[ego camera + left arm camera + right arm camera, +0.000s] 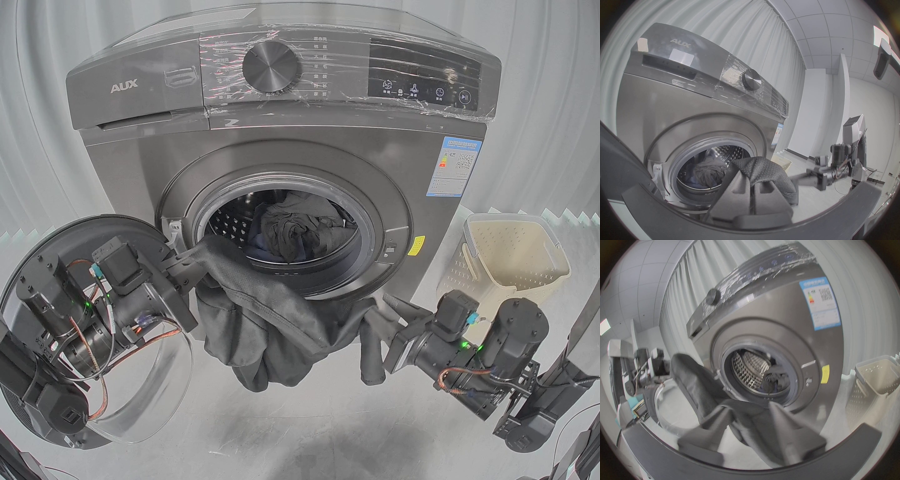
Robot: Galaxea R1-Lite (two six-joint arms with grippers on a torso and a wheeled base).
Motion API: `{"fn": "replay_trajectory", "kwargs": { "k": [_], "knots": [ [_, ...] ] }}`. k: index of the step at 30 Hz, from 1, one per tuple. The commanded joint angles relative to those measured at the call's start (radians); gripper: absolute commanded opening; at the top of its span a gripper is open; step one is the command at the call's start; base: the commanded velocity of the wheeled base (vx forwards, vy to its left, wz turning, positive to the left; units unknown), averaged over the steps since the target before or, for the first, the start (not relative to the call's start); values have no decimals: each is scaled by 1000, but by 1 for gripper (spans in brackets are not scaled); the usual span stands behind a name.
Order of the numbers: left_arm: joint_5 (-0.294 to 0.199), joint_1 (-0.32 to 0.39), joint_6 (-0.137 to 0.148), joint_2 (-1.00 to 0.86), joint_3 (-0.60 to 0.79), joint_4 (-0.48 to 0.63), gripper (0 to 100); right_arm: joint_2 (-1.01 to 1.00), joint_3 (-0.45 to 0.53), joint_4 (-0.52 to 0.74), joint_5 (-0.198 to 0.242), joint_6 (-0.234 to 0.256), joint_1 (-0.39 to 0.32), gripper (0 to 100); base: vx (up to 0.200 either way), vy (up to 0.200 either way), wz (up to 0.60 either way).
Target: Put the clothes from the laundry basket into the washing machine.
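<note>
Both arms are in front of the washing machine (144, 162), with one dark garment (269, 319) strung between them. Left gripper (187, 265) sits just beside the left rim of the drum opening, over the open door (150, 387). Its fingers (737, 193) are pressed together on one end of the garment, and fabric drapes over the tips. Right gripper (384, 322) is lower, below the right side of the opening. Its fingers (790, 427) stand somewhat apart with part of the same garment lying loose between them, and a short tail hangs down under it. The garment's upper edge lies across the lower lip of the opening; the rest sags outside, down the front panel and clear of the floor. Other dark clothes (300, 228) are already piled inside the drum. Laundry basket (519, 250) stands on the floor just right of the machine, near the right arm.
</note>
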Motion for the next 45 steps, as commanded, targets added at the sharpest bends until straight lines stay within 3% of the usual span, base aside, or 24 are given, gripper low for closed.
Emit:
{"fn": "replay_trajectory", "kwargs": {
  "k": [1, 4, 11, 14, 18, 21, 27, 31, 39, 45],
  "knots": [
    [-1, -12, 3, 70, -66, -1, 0, 95, 84, 1, 6, -10, 30, 100, 0, 0, 0],
    [1, -14, 7, 96, -67, -1, 0, 102, 142, 3, 12, -10, 38, 100, 0, 0, 0],
    [1, -15, 6, 104, -81, -2, 0, 118, 168, 3, 6, -10, 12, 100, 0, 0, 0],
    [1, -15, 6, 99, -95, -2, 0, 115, 165, 1, 23, -7, 9, 100, 0, 0, 0],
    [3, -15, 3, 104, -113, -2, 0, 105, 179, 3, 77, -9, 38, 100, 0, 0, 0],
    [3, -15, 3, 104, -110, -2, 0, 112, 168, 1, 83, -10, 46, 100, 0, 0, 0],
    [1, -21, 7, 98, -107, -2, 0, 173, 27, 4, 71, -7, 20, 100, 0, 0, 0],
    [1, -47, 6, 95, -115, -1, 0, 286, -103, 4, 86, -18, 17, 100, 0, 0, 0],
    [1, -70, 6, 92, -136, -1, 0, 441, -241, 4, 123, -70, -11, 100, 0, 0, 0],
    [-1, -77, 6, 90, -151, -1, 0, 500, -332, 4, 124, -73, 6, 100, 0, 0, 0]
  ]
}}
